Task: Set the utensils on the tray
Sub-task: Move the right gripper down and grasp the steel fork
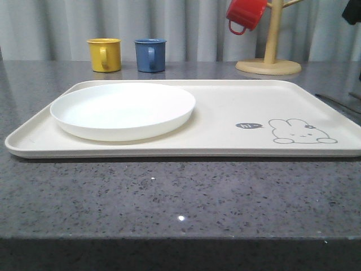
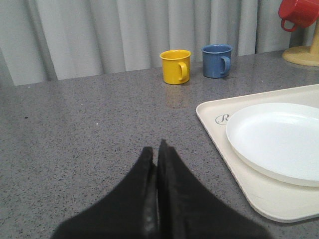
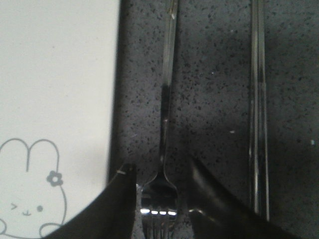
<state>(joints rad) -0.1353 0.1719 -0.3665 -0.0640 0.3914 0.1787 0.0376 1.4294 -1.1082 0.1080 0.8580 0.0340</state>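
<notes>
The cream tray (image 1: 225, 141) with the rabbit drawing lies across the grey counter, and the white plate (image 1: 124, 110) rests on its left half. In the right wrist view a silver fork (image 3: 167, 89) lies on the counter just beside the tray (image 3: 60, 74). My right gripper (image 3: 160, 169) is open, one finger on each side of the fork's head. A pair of metal chopsticks (image 3: 257, 99) lies parallel to the fork, on the side away from the tray. My left gripper (image 2: 156, 149) is shut and empty over bare counter, left of the tray (image 2: 259, 199) and plate (image 2: 279, 139).
A yellow mug (image 1: 105, 55) and a blue mug (image 1: 150, 55) stand behind the tray. A red mug (image 1: 245, 14) hangs on a wooden stand (image 1: 268, 65) at the back right. A thin metal utensil (image 1: 338, 103) shows at the right edge.
</notes>
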